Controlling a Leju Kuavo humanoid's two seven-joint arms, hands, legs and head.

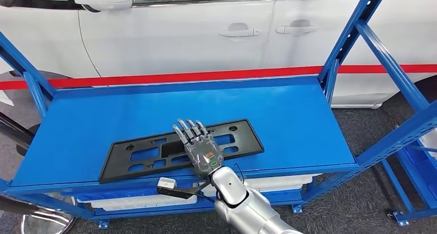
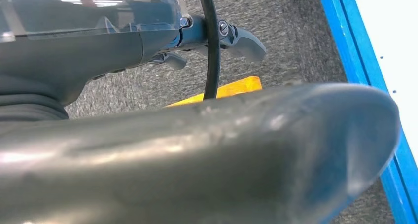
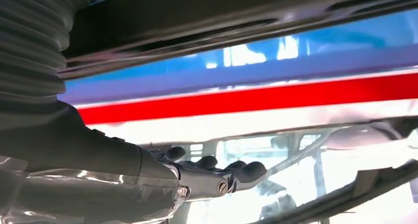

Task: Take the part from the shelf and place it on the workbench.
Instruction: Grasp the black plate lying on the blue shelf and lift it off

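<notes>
I see the black part lying flat on the blue shelf, near its front edge. My right hand lies over the part's middle, fingers straight and spread — gripping nothing. Left hand hangs above grey carpet — its fingers look empty.

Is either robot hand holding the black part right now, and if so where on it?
Not clearly. The right robot hand lies flat over the middle of the black part on the blue shelf; no closed hold shows. The left robot hand holds nothing.
</notes>
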